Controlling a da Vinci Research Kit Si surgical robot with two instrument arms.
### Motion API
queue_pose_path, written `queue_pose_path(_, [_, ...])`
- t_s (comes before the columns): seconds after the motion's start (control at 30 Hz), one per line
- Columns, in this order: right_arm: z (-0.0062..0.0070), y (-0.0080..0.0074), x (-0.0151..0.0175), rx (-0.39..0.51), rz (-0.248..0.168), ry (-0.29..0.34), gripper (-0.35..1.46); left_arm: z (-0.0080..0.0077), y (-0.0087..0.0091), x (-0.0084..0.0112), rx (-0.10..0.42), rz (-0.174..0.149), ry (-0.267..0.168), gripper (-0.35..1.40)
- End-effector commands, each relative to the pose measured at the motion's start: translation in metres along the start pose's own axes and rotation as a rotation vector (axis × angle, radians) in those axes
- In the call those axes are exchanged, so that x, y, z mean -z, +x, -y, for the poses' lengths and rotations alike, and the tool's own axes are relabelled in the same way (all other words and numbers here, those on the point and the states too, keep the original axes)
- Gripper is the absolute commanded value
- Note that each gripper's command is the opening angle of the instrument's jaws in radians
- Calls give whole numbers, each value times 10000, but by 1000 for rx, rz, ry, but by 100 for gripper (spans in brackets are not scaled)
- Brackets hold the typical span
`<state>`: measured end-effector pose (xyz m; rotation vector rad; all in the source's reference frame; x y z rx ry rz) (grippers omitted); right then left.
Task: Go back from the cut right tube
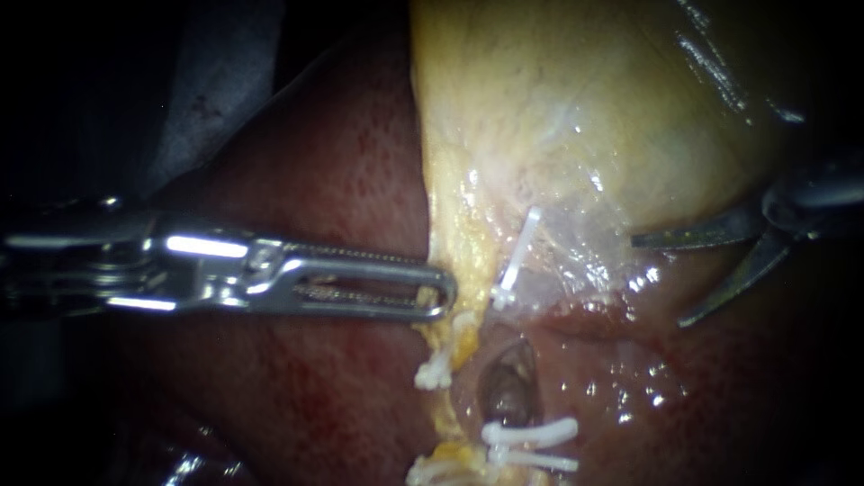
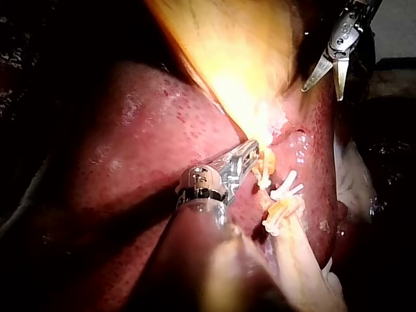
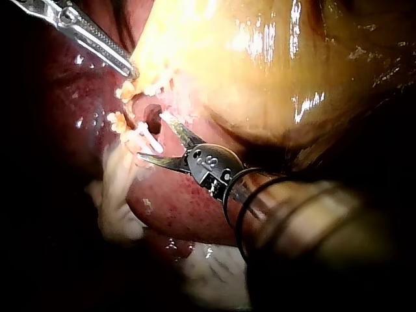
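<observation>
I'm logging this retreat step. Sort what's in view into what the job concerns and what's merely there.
Job in hand:
right instrument, jaws open
cut tube
two clips below its opening

Merely there:
left instrument, jaws shut on the gallbladder edge
liver

**Left jaws clamped, right blades spread**

The left instrument (image 1: 445, 292), a polished silver shaft with slotted jaws, lies level, its jaws pressed together on the edge of the pale yellow gallbladder (image 1: 576, 108). The right instrument (image 1: 658, 282), dark with two curved blades, holds them apart and grips nothing.
</observation>
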<state>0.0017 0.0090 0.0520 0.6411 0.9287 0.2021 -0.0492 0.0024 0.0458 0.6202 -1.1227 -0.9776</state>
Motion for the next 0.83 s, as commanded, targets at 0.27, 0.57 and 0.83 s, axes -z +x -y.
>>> queue_pose_path(0.27, [0,0,0,0,0,0,79,-1,3,-3,2,-7,1,-35])
queue_pose_path(0.57, [1,-1,-1,0,0,-1,79,-1,3,-2,3,-8,1,-35])
queue_pose_path(0.83, [2,-1,-1,0,0,-1,79,0,0,-1,4,-8,3,-35])
